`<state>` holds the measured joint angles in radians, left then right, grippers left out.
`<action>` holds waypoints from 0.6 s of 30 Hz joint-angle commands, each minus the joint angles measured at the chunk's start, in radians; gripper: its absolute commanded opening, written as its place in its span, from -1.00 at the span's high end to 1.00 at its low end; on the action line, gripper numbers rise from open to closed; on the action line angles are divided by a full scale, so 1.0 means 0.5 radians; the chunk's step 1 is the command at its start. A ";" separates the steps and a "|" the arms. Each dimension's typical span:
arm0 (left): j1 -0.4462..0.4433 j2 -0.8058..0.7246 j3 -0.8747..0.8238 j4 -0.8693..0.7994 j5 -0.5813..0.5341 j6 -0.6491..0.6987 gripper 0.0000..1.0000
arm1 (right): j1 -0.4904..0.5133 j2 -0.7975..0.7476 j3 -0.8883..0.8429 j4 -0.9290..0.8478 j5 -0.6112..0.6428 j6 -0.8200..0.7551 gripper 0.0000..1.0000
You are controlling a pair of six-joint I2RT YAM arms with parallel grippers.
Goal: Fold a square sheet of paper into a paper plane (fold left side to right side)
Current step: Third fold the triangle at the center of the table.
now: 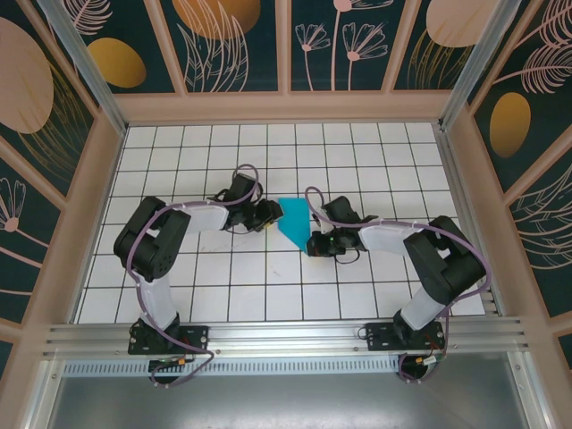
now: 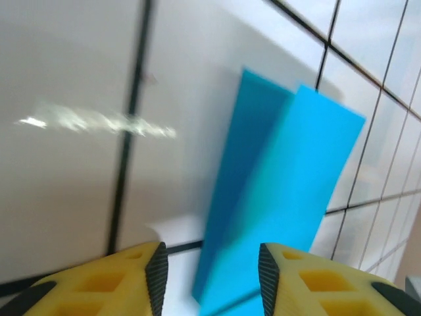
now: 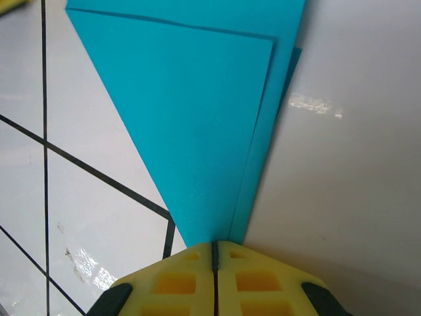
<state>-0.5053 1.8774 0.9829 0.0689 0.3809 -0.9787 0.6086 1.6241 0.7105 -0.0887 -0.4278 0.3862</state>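
The part-folded cyan paper [image 1: 291,223] is lying on the white gridded desk [image 1: 268,286] between the two arms, narrowing to a point toward the right tool [image 3: 215,253]. That tool is sitting closed with its tip meeting the paper's point, and seems to be pinning it. The left tool [image 2: 210,283] is standing open, its jaws just off the paper's left edge without clamping it. The sheet is looking light, thin and floppy, and likely to slide on the glossy tiles. Taking it by a free edge near a corner, away from the creases, seems wisest.
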 commanded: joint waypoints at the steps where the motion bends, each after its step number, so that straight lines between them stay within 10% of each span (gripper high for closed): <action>1: 0.042 -0.140 0.022 -0.174 -0.117 0.126 0.05 | 0.045 0.061 -0.054 -0.034 -0.026 0.061 0.83; 18: -0.033 -0.161 -0.246 0.197 0.269 -0.064 -0.06 | 0.089 0.144 0.018 -0.017 -0.025 0.084 0.83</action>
<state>-0.5049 1.7741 0.8547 0.1223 0.4805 -0.9920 0.6334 1.6508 0.7219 -0.0578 -0.4488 0.4221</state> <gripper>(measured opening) 0.528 0.086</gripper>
